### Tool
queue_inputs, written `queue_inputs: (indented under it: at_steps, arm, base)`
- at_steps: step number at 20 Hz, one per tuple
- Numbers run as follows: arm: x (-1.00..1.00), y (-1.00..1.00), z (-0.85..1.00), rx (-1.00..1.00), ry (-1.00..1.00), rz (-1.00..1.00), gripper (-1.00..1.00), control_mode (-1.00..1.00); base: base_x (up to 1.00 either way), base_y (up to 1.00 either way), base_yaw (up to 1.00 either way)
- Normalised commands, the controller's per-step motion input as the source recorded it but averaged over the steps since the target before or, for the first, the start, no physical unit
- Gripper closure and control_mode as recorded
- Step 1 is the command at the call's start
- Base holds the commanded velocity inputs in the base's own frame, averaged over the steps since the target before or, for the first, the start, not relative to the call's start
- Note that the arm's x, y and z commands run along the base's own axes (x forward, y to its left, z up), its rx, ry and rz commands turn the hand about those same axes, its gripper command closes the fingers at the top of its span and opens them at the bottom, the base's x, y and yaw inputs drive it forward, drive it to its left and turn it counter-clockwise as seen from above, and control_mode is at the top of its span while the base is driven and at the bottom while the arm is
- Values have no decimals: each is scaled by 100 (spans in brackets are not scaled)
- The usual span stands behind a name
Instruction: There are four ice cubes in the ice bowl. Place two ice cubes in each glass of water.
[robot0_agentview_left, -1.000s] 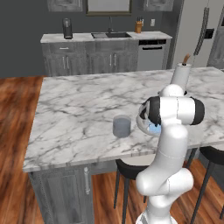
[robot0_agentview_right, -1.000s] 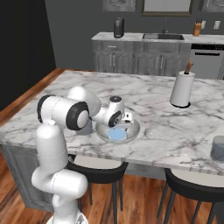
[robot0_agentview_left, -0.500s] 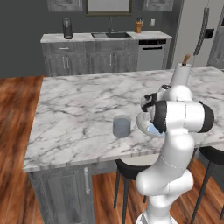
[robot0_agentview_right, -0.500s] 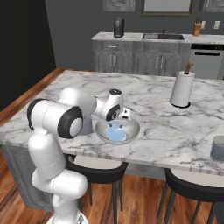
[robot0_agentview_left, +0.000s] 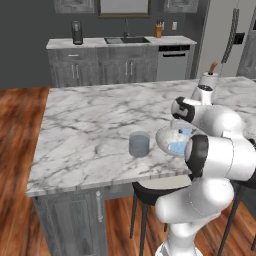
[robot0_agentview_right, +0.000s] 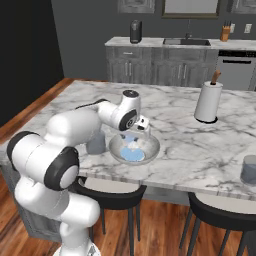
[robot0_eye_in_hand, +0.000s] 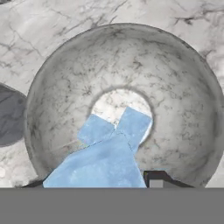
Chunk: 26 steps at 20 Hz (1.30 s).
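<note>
The pale glossy ice bowl (robot0_eye_in_hand: 192, 87) sits on the marble island, also seen as the ice bowl (robot0_agentview_right: 150, 150) and ice bowl (robot0_agentview_left: 165, 139). Two light blue ice cubes (robot0_eye_in_hand: 134, 124) lie on its bottom. A third ice cube (robot0_eye_in_hand: 98, 166) looms large and close, and my gripper (robot0_eye_in_hand: 94, 183) is shut on it well above the bowl floor. From the side, my gripper (robot0_agentview_right: 135, 136) points down into the bowl. One glass of water (robot0_agentview_left: 139, 144) stands just left of the bowl. Another glass of water (robot0_agentview_right: 248, 170) stands far right, near the island's front edge.
A tall white paper towel roll (robot0_agentview_right: 207, 101) with a brown tip stands behind and right of the bowl. Stools (robot0_agentview_right: 220, 215) are tucked under the island's near edge. A back counter with a sink (robot0_agentview_right: 187, 42) runs along the wall.
The jaws have narrowed onto an ice cube in the bowl. The arm's elbow has swung round while the hand stayed over the bowl.
</note>
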Motion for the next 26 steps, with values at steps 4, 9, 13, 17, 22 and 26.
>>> queue_inputs:
  at_steps: [4,9,13,17,22,26]
  arm:
    - [-47,17,30,10,4,-11,100,-100]
    - [-22,41,41,7,0,7,100,-100]
    - [-28,-3,34,0,-2,-6,100,-100]
    - [-42,-59,11,-4,-7,-25,100,-100]
    - [-38,-67,14,-1,-6,-26,100,-100]
    - [-20,-76,25,-4,-5,-28,100,-100]
  base:
    - [0,0,0]
    - [0,0,0]
    - [0,0,0]
    - [0,0,0]
    - [0,0,0]
    - [0,0,0]
